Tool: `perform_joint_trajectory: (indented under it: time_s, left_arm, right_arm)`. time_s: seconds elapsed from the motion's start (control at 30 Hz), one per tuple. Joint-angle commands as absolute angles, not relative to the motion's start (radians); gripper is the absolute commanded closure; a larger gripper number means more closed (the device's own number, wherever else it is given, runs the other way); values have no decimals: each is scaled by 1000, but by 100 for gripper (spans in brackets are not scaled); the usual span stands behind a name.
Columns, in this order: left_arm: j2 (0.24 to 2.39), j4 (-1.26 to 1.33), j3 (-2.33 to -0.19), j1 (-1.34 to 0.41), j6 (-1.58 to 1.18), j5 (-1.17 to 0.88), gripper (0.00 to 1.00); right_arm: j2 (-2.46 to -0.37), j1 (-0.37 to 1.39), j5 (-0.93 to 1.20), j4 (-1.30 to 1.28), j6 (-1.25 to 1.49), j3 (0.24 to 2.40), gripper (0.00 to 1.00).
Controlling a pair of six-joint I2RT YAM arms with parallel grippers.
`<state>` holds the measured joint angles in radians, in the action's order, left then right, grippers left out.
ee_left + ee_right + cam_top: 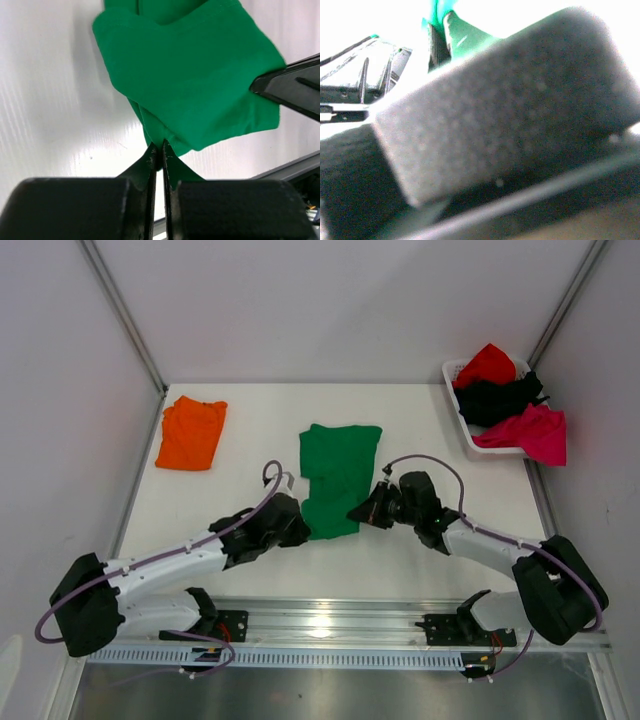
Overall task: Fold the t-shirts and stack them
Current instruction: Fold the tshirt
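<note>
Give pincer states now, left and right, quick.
Left pincer: closed on a corner of the green shirt.
Right pincer: closed on the green shirt's edge.

Top view: fixed, high behind the arm bases (205, 620), looking down and forward over the whole worktop (250, 420); far off.
Left wrist view: behind the left pincer (159, 150), facing along it, very near the green shirt (200, 85).
Right wrist view: closest of all, blurred, mostly filled by the right pincer (360, 512).
Shared by all three: the green shirt's near edge.
</note>
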<state>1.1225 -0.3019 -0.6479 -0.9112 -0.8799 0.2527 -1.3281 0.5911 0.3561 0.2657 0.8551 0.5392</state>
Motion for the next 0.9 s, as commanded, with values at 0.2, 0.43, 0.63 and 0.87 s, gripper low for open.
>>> perform_joint_trajectory:
  time_s: [0.2, 0.43, 0.63, 0.87]
  left_arm:
    - [1121, -337, -768, -847, -787, 279, 92]
    - [1175, -377, -926, -759, -713, 264, 93]
    - [1170, -388, -1005, -710, -683, 258, 92]
    - [1195, -361, -1017, -667, -663, 232, 91]
  right_arm:
    - [-1298, 534, 333, 132, 759, 690, 100]
    - [-1354, 485, 331, 60, 719, 825, 100]
    - [-1373, 446, 333, 29, 693, 896, 100]
    - [-1429, 402, 347, 26, 677, 945, 100]
